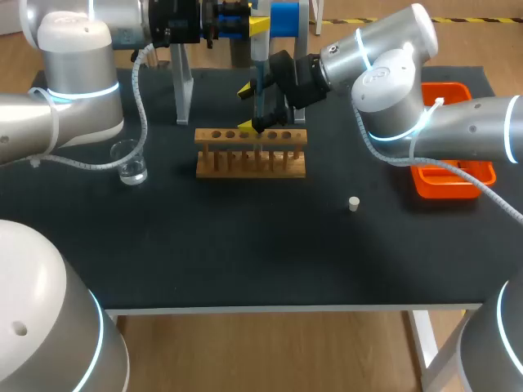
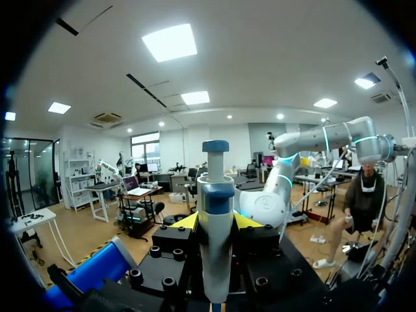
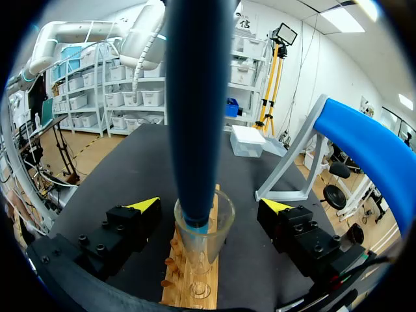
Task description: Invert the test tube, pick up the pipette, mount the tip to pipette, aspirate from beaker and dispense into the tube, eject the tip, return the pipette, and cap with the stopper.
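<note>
Jaws: right apart, test tube (image 3: 222, 233) between, untouched; left clamped on pipette (image 2: 216, 247).

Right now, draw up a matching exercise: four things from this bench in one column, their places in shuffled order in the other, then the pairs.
Things
1. clear glass beaker
2. small white stopper
3. orange plastic tray
4. blue-and-white pipette

Places
A. gripped in the left gripper, pointing down over the wooden tube rack
B. at the table's right edge
C. standing left of the rack
D. lying alone in front of the rack, off to its right

Pairs: 1-C, 2-D, 3-B, 4-A
</note>
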`<state>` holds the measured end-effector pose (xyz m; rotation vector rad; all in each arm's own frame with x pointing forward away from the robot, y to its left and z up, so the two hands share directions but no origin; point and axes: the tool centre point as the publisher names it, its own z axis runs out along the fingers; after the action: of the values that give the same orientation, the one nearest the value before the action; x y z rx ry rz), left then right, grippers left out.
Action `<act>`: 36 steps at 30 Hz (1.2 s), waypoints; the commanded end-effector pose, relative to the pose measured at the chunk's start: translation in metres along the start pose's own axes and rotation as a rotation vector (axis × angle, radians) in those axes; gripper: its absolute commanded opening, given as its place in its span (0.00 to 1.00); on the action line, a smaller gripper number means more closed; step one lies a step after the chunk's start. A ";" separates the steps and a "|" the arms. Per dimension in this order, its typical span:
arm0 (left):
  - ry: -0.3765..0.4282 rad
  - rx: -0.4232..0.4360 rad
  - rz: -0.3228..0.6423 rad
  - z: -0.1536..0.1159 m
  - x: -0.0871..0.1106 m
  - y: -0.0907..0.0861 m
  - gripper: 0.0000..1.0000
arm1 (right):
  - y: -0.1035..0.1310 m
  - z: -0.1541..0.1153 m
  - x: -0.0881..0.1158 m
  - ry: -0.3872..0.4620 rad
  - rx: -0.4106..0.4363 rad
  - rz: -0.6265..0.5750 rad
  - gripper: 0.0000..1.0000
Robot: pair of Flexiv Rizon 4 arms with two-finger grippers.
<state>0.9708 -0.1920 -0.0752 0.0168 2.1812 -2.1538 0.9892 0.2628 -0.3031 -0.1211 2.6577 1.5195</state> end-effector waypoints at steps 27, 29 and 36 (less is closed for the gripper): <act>-0.001 -0.003 -0.005 0.000 0.000 0.000 0.00 | -0.003 -0.015 0.000 0.001 -0.011 0.005 1.00; -0.001 -0.003 -0.005 0.000 0.000 0.000 0.00 | -0.003 -0.020 0.000 0.000 -0.014 0.005 1.00; -0.001 -0.003 -0.005 0.000 0.000 0.000 0.00 | -0.007 -0.040 0.003 -0.010 -0.027 -0.001 1.00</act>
<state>0.9703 -0.1921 -0.0760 0.0107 2.1851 -2.1535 0.9917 0.2362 -0.2941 -0.1153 2.6320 1.5500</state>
